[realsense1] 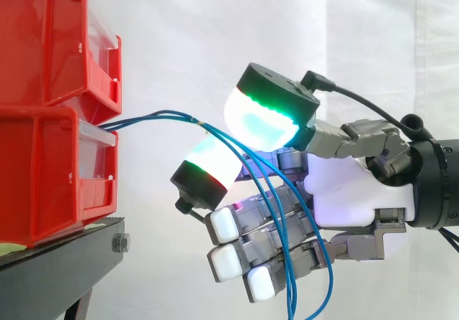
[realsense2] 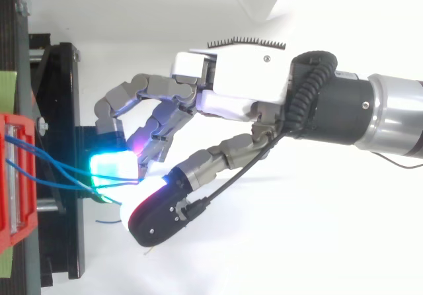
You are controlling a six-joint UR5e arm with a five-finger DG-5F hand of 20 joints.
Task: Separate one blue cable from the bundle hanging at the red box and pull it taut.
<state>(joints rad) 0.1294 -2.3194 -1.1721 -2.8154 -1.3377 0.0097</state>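
Two stacked red bins [realsense1: 50, 119] stand on the black stand at the left. A bundle of thin blue cables [realsense1: 158, 115] comes out between the bins, arches to the right and hangs down past the bottom edge. My hand [realsense1: 358, 191] reaches in from the right, just short of the bins. Its top pad glows green and cyan and a lower pad glows red and white. These two pads close on the blue cables [realsense2: 66, 172] where they bend down. The other fingers [realsense1: 237, 227] curl below, with the hanging strands draped in front of them.
The black stand [realsense1: 64, 262] carries the bins, with a bolt at its front edge. The white curtain hangs behind. In the top view the stand's frame [realsense2: 63, 110] lies left of the hand, and a loose blue cable end [realsense2: 106, 222] sticks out below the pads.
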